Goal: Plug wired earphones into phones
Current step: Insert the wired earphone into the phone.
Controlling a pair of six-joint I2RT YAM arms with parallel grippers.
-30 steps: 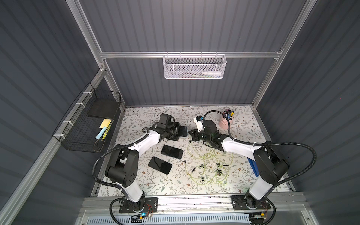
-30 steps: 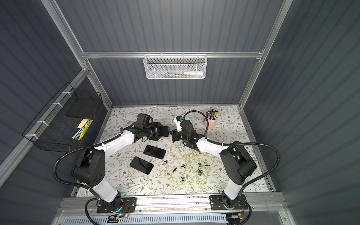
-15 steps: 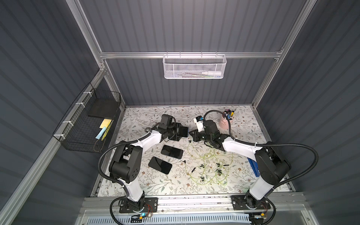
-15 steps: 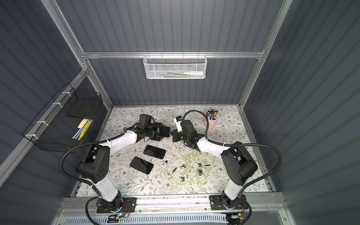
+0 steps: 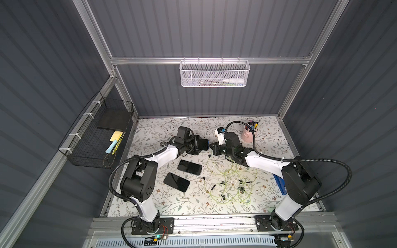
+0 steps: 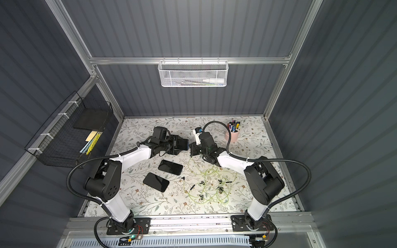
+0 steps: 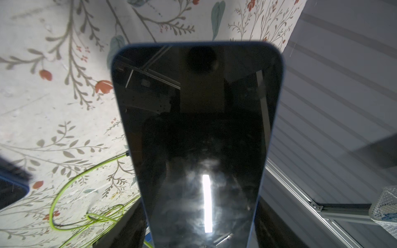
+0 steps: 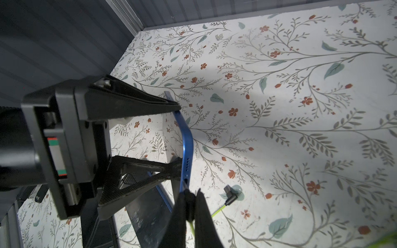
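My left gripper (image 5: 195, 147) (image 8: 179, 134) is shut on a blue-edged black phone (image 5: 203, 144) (image 6: 183, 144) (image 7: 197, 128) (image 8: 187, 150), held off the table with its bottom edge toward the right arm. My right gripper (image 5: 212, 148) (image 6: 192, 150) (image 8: 190, 193) is shut on a black plug (image 8: 189, 199) with a yellow-green cable. The plug's tip meets the phone's bottom edge by the port; whether it sits inside I cannot tell. Two more phones (image 5: 190, 167) (image 5: 176, 182) lie flat. The wired earphones (image 5: 229, 184) (image 6: 206, 184) lie tangled to their right.
A loose angled plug (image 8: 229, 194) lies on the floral table just beyond the held phone. A pink cup of pens (image 5: 249, 136) stands at the back right. A blue object (image 5: 279, 184) lies by the right arm. A black wire basket (image 5: 96, 137) hangs on the left wall.
My left arm has shifted the held phone slightly toward the right gripper. The right gripper has hardly moved and keeps its hold on the plug.
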